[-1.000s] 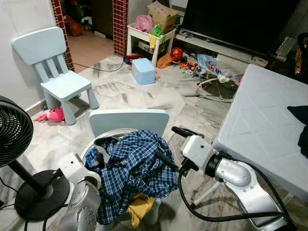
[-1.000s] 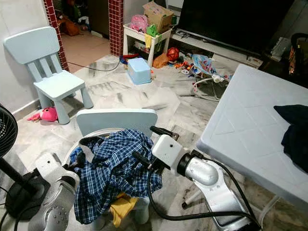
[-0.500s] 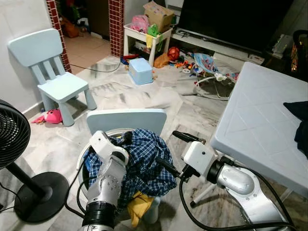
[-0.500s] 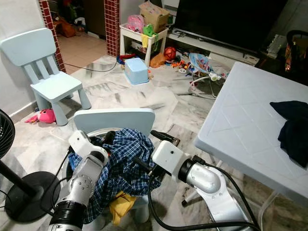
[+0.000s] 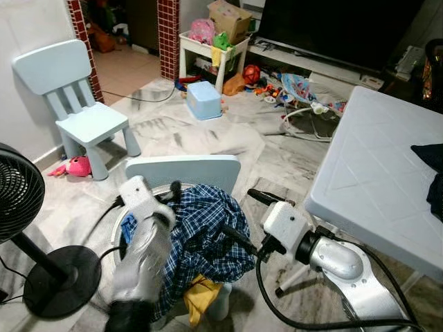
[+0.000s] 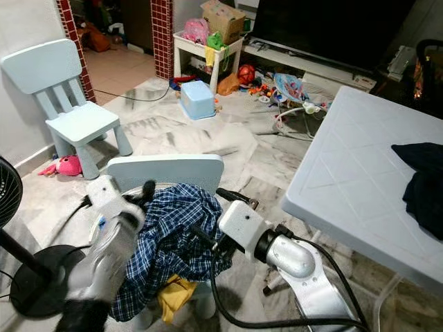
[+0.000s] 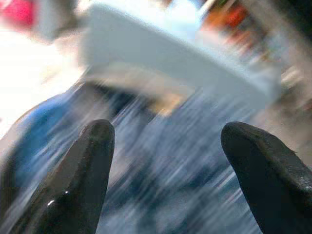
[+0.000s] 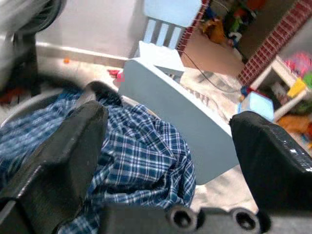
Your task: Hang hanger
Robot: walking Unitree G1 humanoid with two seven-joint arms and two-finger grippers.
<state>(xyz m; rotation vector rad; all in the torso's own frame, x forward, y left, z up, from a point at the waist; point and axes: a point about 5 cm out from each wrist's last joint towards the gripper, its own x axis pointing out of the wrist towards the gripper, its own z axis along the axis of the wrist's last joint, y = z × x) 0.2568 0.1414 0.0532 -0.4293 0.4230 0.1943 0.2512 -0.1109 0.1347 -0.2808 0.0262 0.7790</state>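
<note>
Right wrist view shows my right end effector (image 8: 170, 141) open, empty, just beside the plaid shirt (image 5: 208, 232) heaped on the small chair (image 5: 183, 173). My left end effector (image 7: 170, 161), blurred, gapes above it. Any hanger is hidden; both arms are close.

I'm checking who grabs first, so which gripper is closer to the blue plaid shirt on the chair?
Left. The left gripper hangs open at the plaid shirt, by its upper edge; the right gripper is open beside the shirt's right side, one finger against it.
</note>
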